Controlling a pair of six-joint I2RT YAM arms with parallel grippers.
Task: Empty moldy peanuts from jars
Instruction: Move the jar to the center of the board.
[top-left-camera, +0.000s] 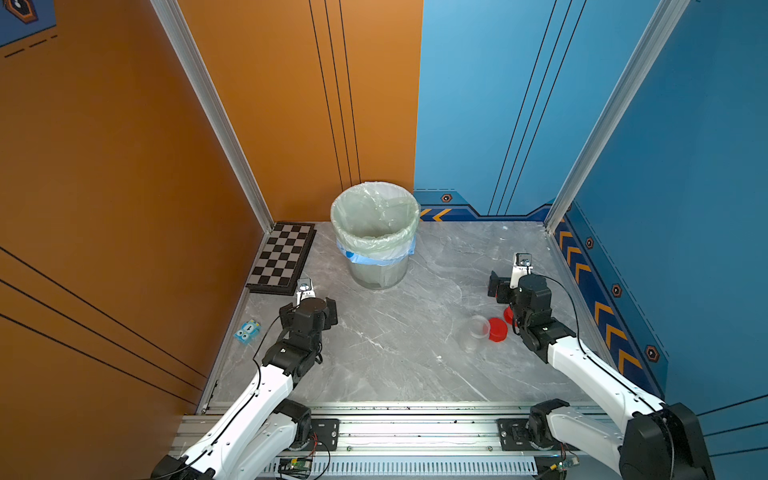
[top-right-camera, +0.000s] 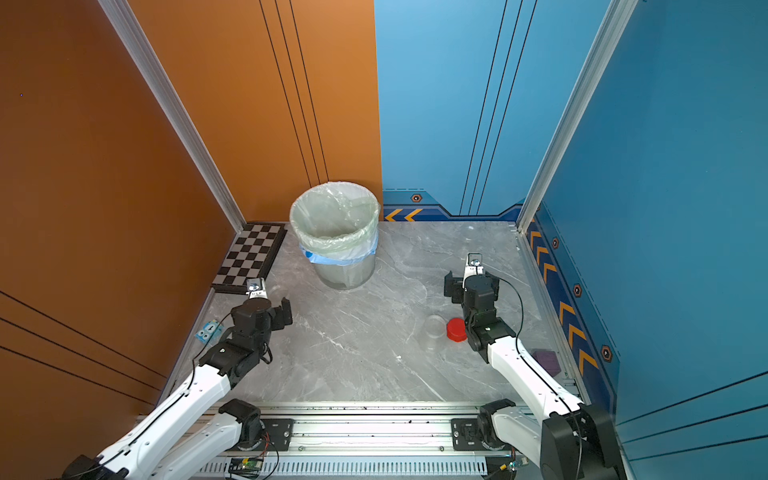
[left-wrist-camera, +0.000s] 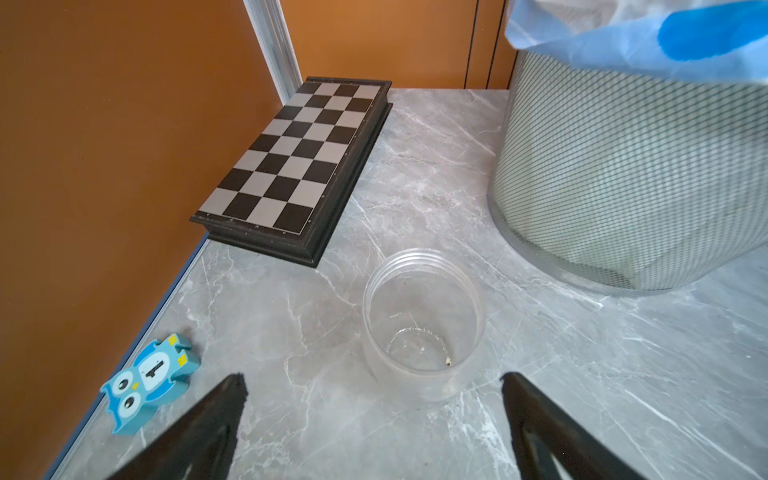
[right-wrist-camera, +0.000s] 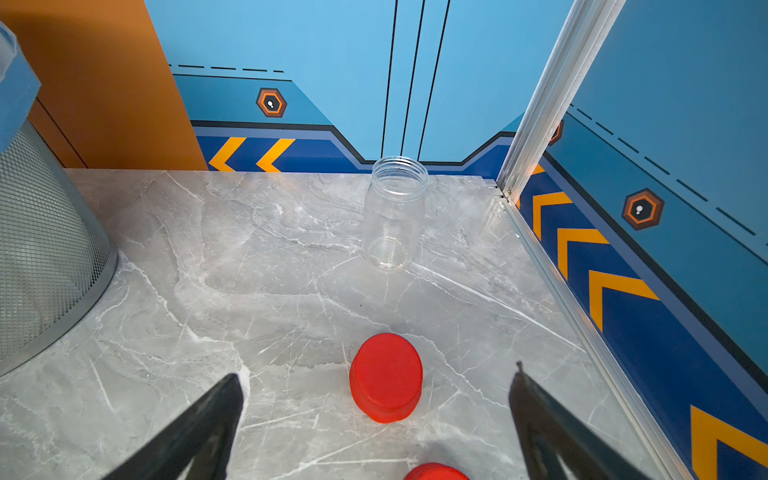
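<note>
Jar (left-wrist-camera: 424, 324) stands just ahead of left gripper (left-wrist-camera: 372, 375), red lid (right-wrist-camera: 386, 376) ahead of right gripper (right-wrist-camera: 377, 370), both splayed empty.

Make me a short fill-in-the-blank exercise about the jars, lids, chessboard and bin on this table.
1. The lidless clear jar near the chessboard stands ___, not on its side.
2. The loose lid lying on the table is ___ in colour.
3. The chessboard lies against the ___ wall.
4. The mesh bin is lined with a plastic ___.

Missing words: upright; red; orange; bag.
</note>
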